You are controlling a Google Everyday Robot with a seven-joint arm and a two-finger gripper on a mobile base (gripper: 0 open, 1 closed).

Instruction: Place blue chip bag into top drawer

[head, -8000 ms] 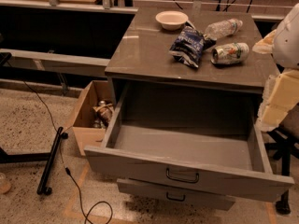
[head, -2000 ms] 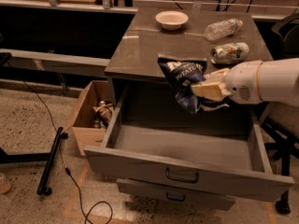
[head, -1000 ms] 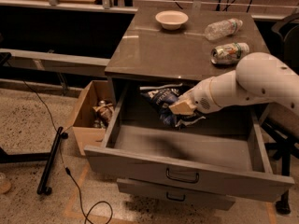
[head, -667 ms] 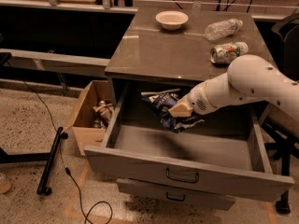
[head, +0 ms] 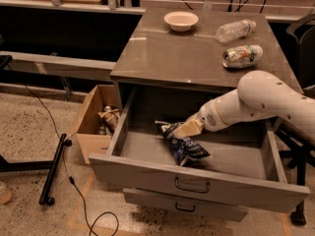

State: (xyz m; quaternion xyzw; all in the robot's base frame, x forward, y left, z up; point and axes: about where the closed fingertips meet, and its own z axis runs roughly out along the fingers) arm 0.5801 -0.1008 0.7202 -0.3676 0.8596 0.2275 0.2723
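1. Inside the open top drawer, the blue chip bag sat just below and in front of the gripper, its crumpled upper end close to the open pale fingers.
2. The bag's lower end drooped toward the drawer floor near the middle of the compartment; whether it touched the floor could not be told.
3. The gripper was wide open at the bag's top edge and gripped nothing, and it reached in from the right, under the lip of the cabinet top.
4. The white arm bent down from the right side and crossed over the drawer's right rear corner.
5. The top drawer stood pulled far out, with its dark wire pull handle centred on the front.
6. Below it, the shallower lower drawer stuck out a little.
7. On the cabinet top lay a white bowl at the back, a clear plastic bottle to its right, and a crushed can nearer the front right, all well apart from the bag.
8. Left of the cabinet, an open cardboard box stood on the speckled floor, with a dark cable trailing in front of it.
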